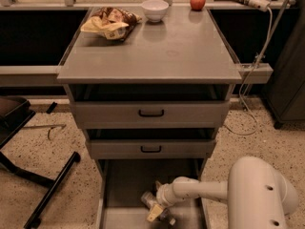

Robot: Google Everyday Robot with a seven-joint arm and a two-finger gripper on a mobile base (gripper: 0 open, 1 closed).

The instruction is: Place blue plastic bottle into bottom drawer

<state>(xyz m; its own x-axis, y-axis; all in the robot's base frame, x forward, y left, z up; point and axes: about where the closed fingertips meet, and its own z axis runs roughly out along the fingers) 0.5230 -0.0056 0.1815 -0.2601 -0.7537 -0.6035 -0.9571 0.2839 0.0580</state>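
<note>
The bottom drawer is pulled out below the two upper drawers and shows its plain grey floor. My gripper reaches in from the right on the white arm and sits low over the middle of the drawer floor. The blue plastic bottle lies at the gripper, pale and tilted, just over or on the drawer floor. The gripper covers part of it.
On the cabinet top are a snack bag, a white bowl and a red apple. The two upper drawers are slightly ajar. A black chair base stands on the floor at left. A cable hangs at right.
</note>
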